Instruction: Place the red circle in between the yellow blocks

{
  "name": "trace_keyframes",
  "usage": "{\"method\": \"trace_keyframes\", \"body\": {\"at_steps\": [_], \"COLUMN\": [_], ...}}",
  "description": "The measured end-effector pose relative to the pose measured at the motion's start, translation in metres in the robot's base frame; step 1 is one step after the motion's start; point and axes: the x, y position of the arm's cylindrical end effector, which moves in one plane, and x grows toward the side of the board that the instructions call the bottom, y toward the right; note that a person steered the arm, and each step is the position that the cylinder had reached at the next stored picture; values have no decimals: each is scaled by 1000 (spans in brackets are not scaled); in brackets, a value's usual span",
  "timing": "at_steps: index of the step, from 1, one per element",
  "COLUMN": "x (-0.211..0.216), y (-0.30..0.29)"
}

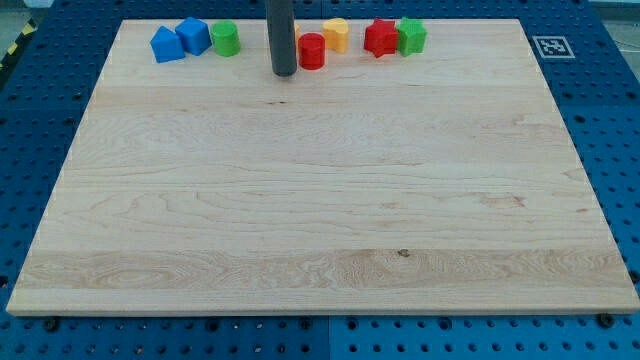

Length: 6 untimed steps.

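The red circle (pixel 312 50) stands near the top edge of the wooden board (pixel 320 200), just to the view's right of my tip (pixel 284 73). The tip is close beside it; I cannot tell whether they touch. One yellow block (pixel 336 34) sits right behind the red circle, up and to its right, nearly touching it. The dark rod covers the spot to the left of the red circle, so no second yellow block shows clearly.
A red star (pixel 380 38) and a green block (pixel 411 36) sit together to the right of the yellow block. At the top left are a blue triangular block (pixel 166 45), a blue block (pixel 193 35) and a green circle (pixel 225 38). A black-and-white marker (pixel 551 46) sits at the top right corner.
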Motion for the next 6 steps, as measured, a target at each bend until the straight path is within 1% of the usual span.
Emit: {"method": "trace_keyframes", "body": {"at_steps": [1,2,3,4,5,6], "x": [6,-1,-22,-31,-10,-6], "y": [30,61,62,60,56,47]}}
